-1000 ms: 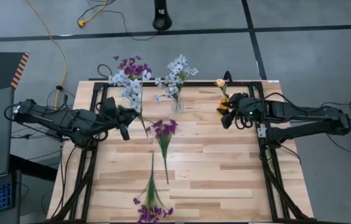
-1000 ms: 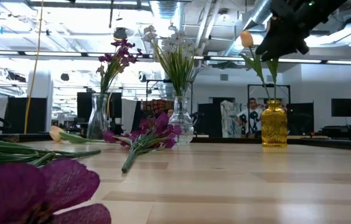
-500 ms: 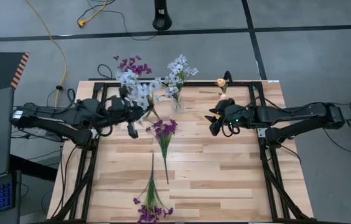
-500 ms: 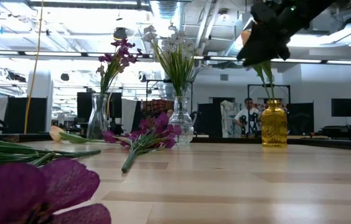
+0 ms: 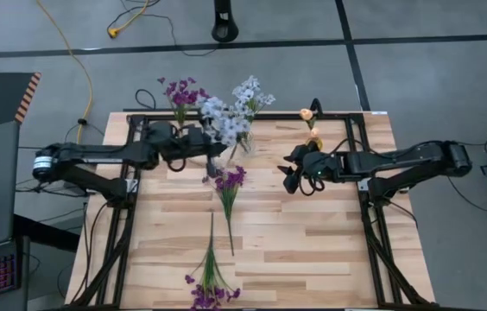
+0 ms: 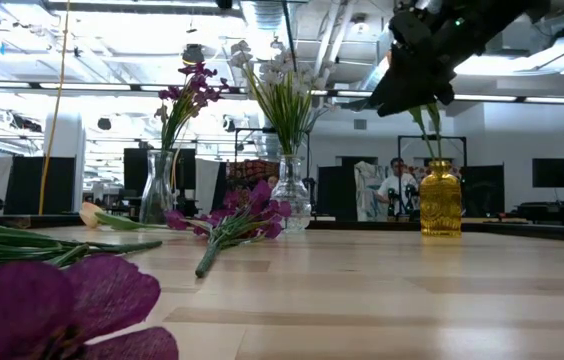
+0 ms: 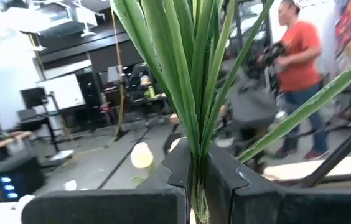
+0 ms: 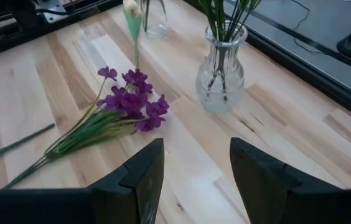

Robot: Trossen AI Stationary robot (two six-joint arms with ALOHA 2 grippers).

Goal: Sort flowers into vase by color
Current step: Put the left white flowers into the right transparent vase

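- The pale blue-white sprig [image 5: 216, 121] is pinched in my left gripper [image 5: 211, 149]; its green stems [image 7: 191, 93] run up between my two fingers [image 7: 175, 168], blooms fanned toward the clear vase [image 5: 245, 142].
- That clear vase stands just beside my left gripper, at the table's far edge [image 5: 252, 112], with blue-white flowers [image 5: 248, 93] already in it.
- A second clear vase [image 6: 159, 190] with purple flowers [image 5: 183, 92] stands behind my left gripper, by the far left corner.
- A purple sprig [image 5: 228, 186] lies flat on the wood between my two grippers, blooms toward the vases, stem running toward the near edge.
- Another purple sprig [image 5: 209, 281] lies at the near edge, blooms outward, stem pointing back up the table.
- My right gripper [image 5: 294, 173] hangs with fingers [image 8: 138, 180] spread and nothing between them, above bare wood.
- The amber vase [image 6: 440, 198] with a peach bud [image 5: 306, 114] stands just behind my right gripper, near the far right corner.
- Open boards lie on the right half and down the middle.
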